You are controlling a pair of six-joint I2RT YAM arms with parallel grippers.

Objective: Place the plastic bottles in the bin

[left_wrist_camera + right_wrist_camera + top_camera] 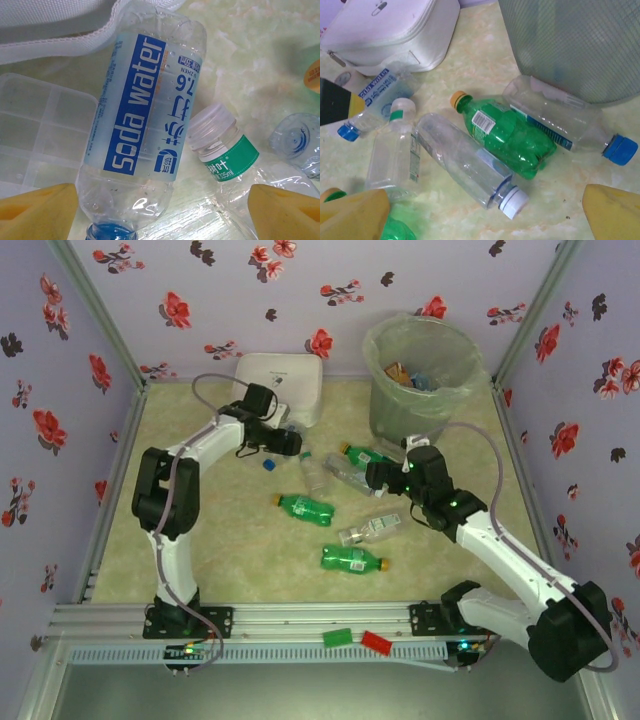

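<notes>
Just beside the white box (280, 380), left gripper (162, 210) spread wide, 1 yellow pad on each side of a lying soda water bottle (140, 115) and a white-capped bottle (225, 150). From this wrist, also a clear compartment box (35, 130) at left. Right gripper (485, 215) spread wide too, over a green bottle (507, 132) and 2 clear ones (465, 160) just beside the bin (580, 45). From above, coloured items inside the bin, and 3 more bottles (352, 559) lying nearer, mid table.

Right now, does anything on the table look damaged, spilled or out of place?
The green bottle lying near the bin looks whole, its sides rounded. Nothing looks spilled.
</notes>
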